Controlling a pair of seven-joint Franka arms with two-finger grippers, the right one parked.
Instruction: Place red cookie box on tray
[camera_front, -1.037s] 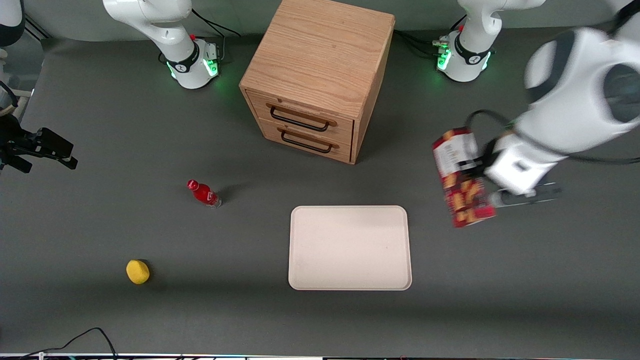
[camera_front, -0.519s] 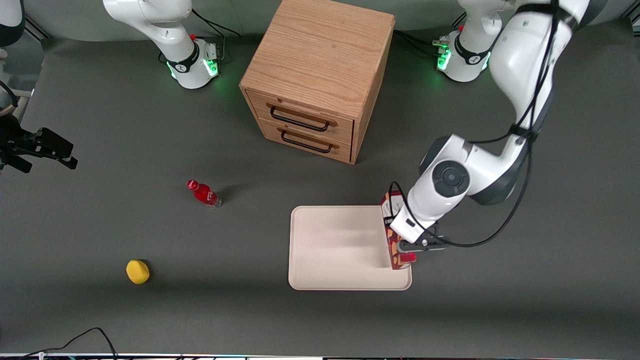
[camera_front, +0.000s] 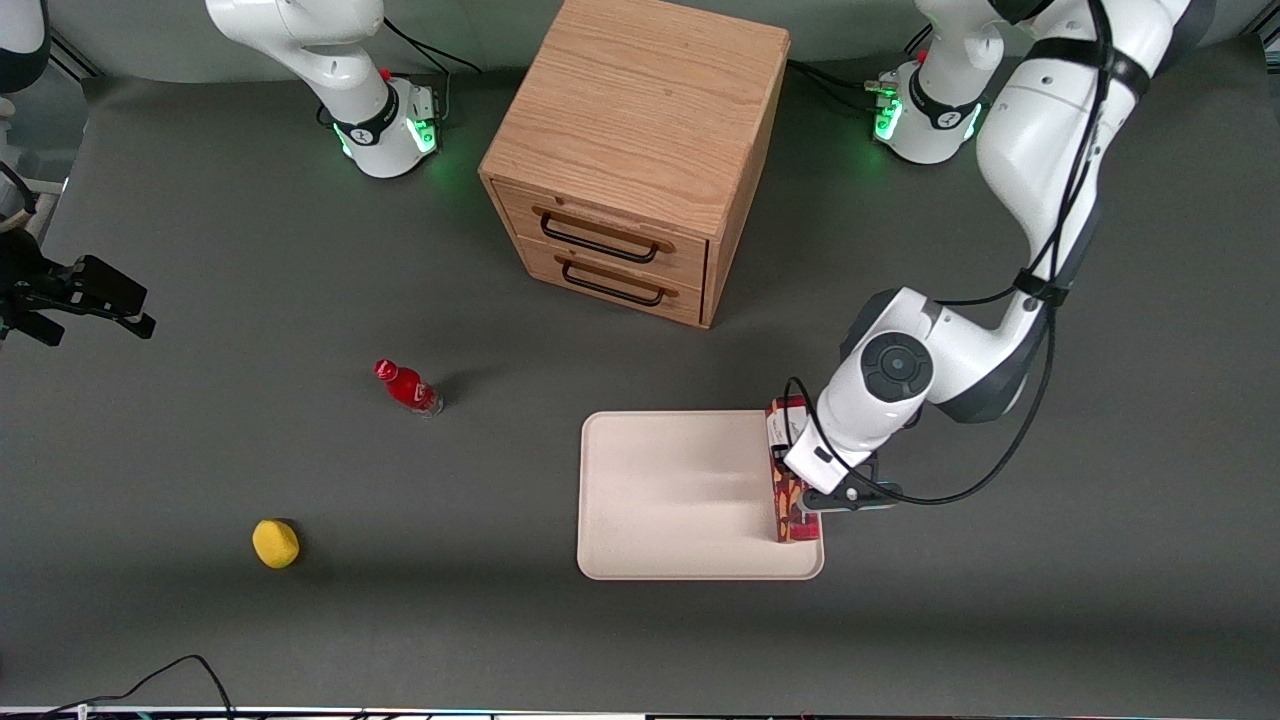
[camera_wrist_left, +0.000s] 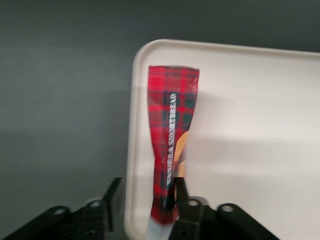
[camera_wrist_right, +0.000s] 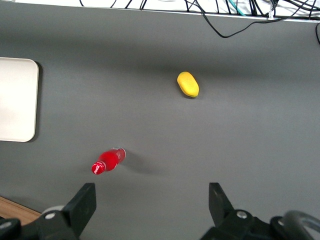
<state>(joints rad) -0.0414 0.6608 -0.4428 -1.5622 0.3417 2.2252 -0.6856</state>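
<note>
The red cookie box (camera_front: 788, 515) stands on its narrow long side on the cream tray (camera_front: 680, 490), just inside the rim at the working arm's end. In the left wrist view the red cookie box (camera_wrist_left: 172, 125) runs along the rim of the tray (camera_wrist_left: 250, 125). My gripper (camera_front: 815, 505) hangs low over the box and is open (camera_wrist_left: 148, 189). One fingertip (camera_wrist_left: 181, 187) lies against the box's side, while the other fingertip (camera_wrist_left: 114, 192) stands apart from it, outside the tray's rim. The box's middle is partly hidden under the wrist.
A wooden two-drawer cabinet (camera_front: 635, 150) stands farther from the front camera than the tray. A small red bottle (camera_front: 406, 386) lies toward the parked arm's end, and a yellow lemon-like object (camera_front: 275, 543) sits nearer the front camera. A cable (camera_front: 150, 680) crosses the table's front edge.
The arm carried the box from above the table at the working arm's end down onto the tray. The box went from tilted to resting on its side, and one finger now stands clear.
</note>
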